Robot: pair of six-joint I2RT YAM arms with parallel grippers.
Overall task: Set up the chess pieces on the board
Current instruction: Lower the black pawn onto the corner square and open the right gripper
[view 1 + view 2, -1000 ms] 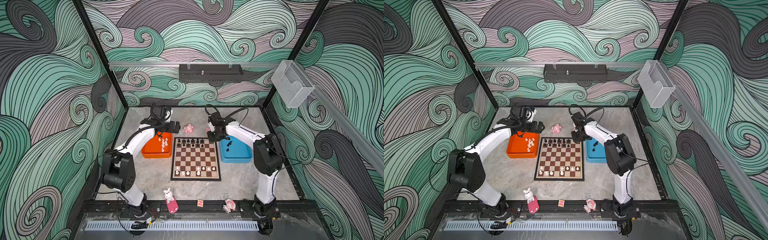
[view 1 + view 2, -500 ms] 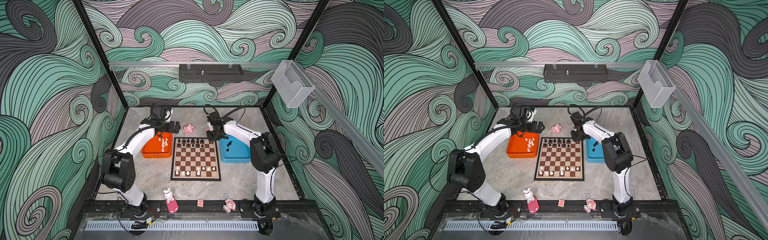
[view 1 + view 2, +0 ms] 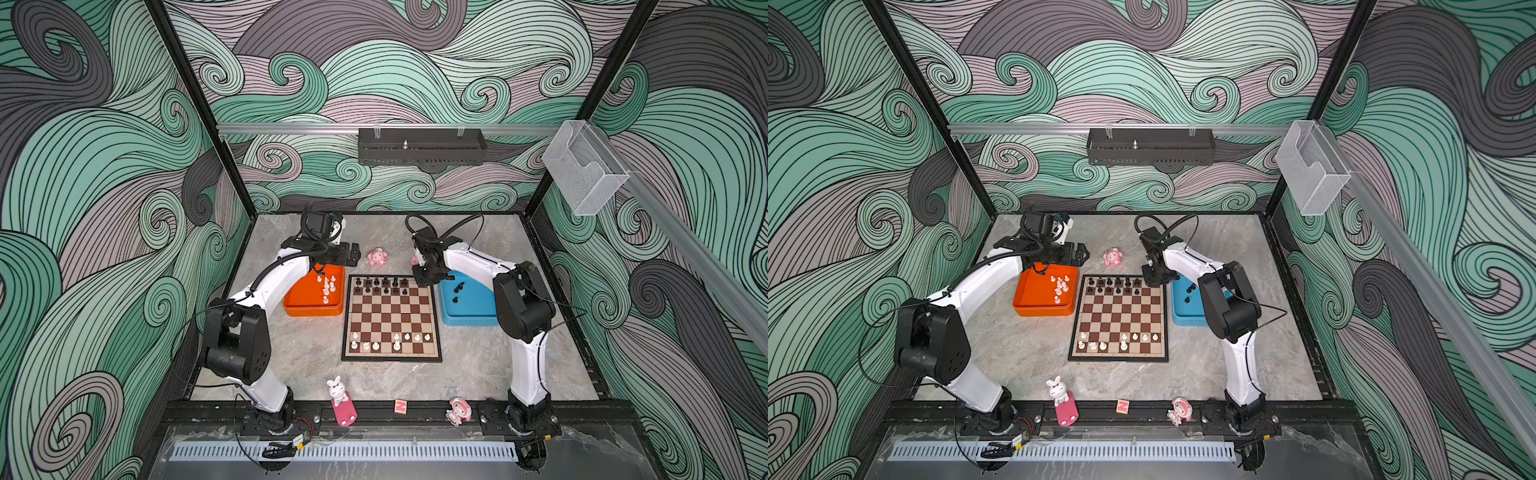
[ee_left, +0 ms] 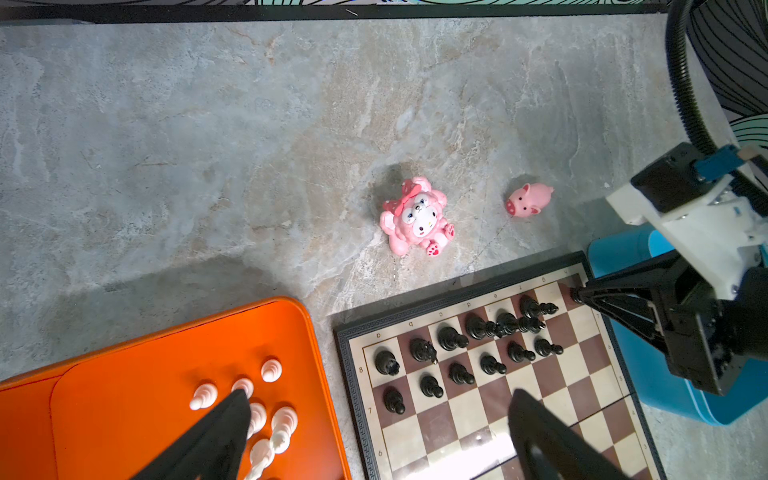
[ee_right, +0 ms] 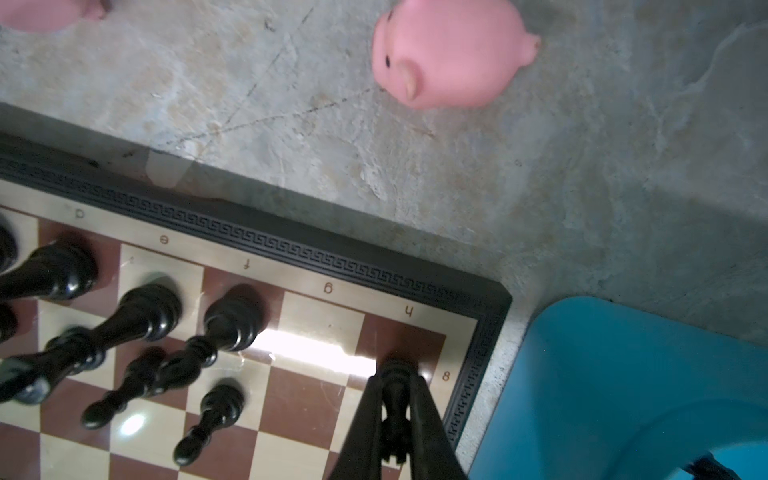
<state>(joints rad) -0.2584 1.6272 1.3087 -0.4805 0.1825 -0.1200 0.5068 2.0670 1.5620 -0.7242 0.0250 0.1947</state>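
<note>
The board (image 3: 390, 316) (image 3: 1120, 318) lies mid-table. Black chess pieces (image 3: 382, 284) (image 4: 478, 345) fill much of its two far rows, and white ones (image 3: 395, 338) stand on the near rows. My right gripper (image 5: 395, 399) (image 3: 424, 279) is shut on a black chess piece (image 5: 395, 372) standing upright on the far right corner square. My left gripper (image 4: 378, 395) (image 3: 351, 253) hangs open and empty above the gap between the orange tray (image 3: 309, 309) and the board's far left corner. Loose white pieces (image 3: 326, 286) (image 4: 270, 415) lie in that tray.
A blue tray (image 3: 469, 320) right of the board holds a few black pieces (image 3: 457, 289). A pink figurine (image 3: 377, 257) (image 4: 415, 216) and a pink pig (image 5: 449, 62) (image 4: 528, 199) lie behind the board. A rabbit toy (image 3: 338, 390), a small block (image 3: 400, 405) and another figurine (image 3: 458, 411) sit at the front rail.
The right arm's elbow has swung slightly to the left while its gripper stays at the board's far right corner. The left arm has not moved.
</note>
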